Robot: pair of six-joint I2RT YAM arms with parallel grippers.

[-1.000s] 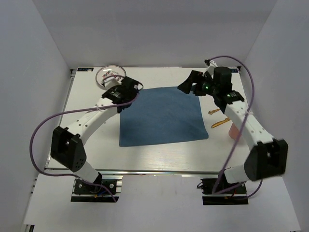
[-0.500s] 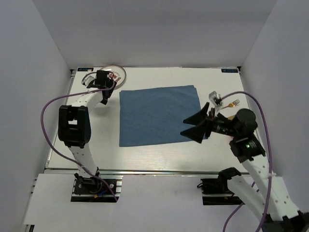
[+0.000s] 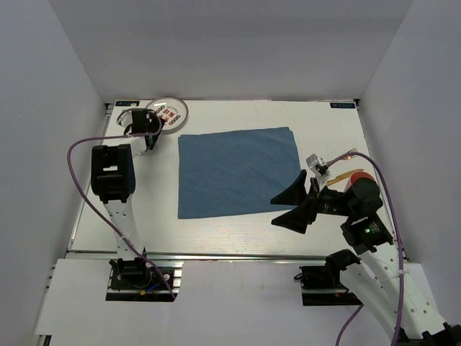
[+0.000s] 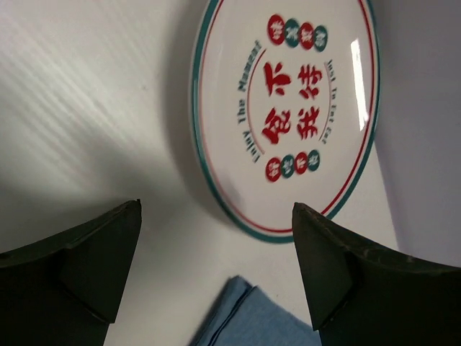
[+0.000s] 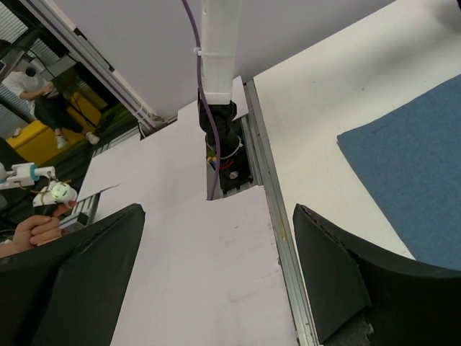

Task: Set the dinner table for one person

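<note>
The white dinner table (image 3: 144, 209) holds a blue placemat (image 3: 238, 171) in its middle. A round white plate with red and green print (image 3: 167, 112) lies flat at the far left corner. My left gripper (image 3: 150, 135) hovers just beside it, open and empty. In the left wrist view the plate (image 4: 288, 115) lies beyond the gripper (image 4: 216, 252), and a corner of the placemat (image 4: 252, 317) shows between the fingers. My right gripper (image 3: 282, 210) is open and empty over the placemat's near right corner, pointing left. The right wrist view shows its gripper (image 5: 216, 281) open over the table's metal rail (image 5: 277, 238).
Gold cutlery (image 3: 344, 154) and a reddish cup (image 3: 358, 178) lie on the table right of the placemat, partly hidden by my right arm. The left arm's base (image 5: 227, 155) sits at the near edge. White walls enclose the table on three sides.
My right arm has swung from the mat's far right corner back to its near right corner. My left gripper has moved from the mat's far left corner down to the plate.
</note>
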